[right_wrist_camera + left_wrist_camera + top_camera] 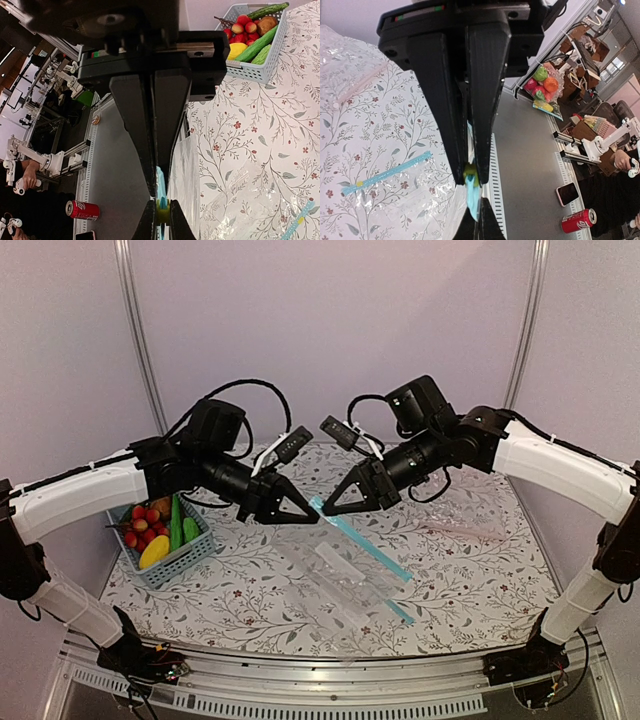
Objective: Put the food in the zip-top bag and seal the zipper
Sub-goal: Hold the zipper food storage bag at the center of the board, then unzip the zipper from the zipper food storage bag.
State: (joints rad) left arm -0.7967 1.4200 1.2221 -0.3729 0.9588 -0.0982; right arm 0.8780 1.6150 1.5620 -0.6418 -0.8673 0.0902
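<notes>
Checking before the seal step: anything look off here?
Yes. The left gripper and right gripper both pinch the blue zipper strip, yet the yellow piece and light-green piece lie in the basket, unbagged.

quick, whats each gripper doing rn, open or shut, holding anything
left gripper: jaws shut on the blue zipper strip, right at its green slider
right gripper: jaws shut on the same strip, tip to tip with the left
</notes>
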